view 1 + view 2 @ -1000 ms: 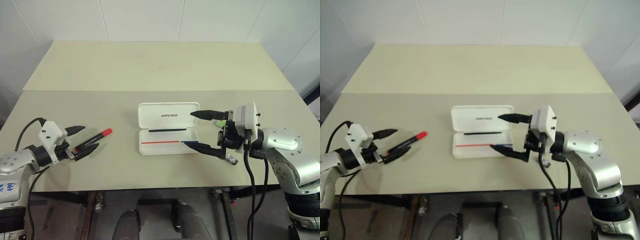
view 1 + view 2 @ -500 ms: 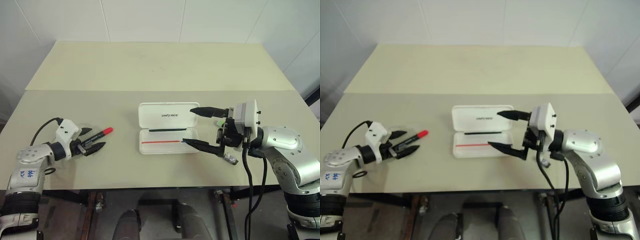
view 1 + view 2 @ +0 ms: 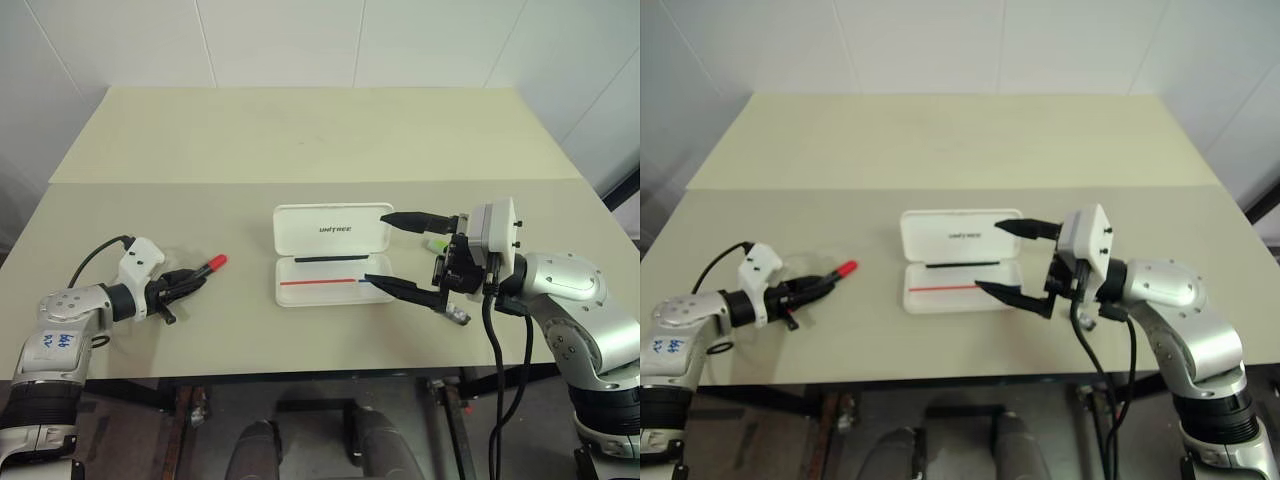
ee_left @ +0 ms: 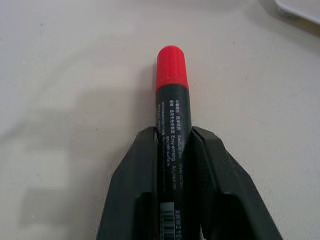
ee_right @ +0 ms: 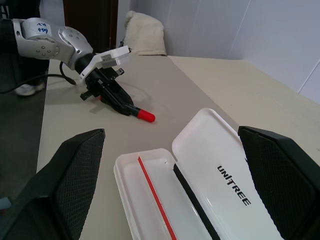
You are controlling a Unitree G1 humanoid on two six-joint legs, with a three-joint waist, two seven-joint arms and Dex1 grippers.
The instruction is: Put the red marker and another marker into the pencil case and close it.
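At lower left, the left gripper is clamping the red marker on the table. At centre, the pencil case is lying open; the right gripper is hovering spread wide beside it.

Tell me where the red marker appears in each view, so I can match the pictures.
Left eye view: red marker at left, on the table, left of the open case.
Right eye view: at left, same side of the case.
Left wrist view: centre, barrel between the left gripper jaws, cap pointing away.
Right wrist view: beyond the case, red cap showing.
Shared landmark: the case.
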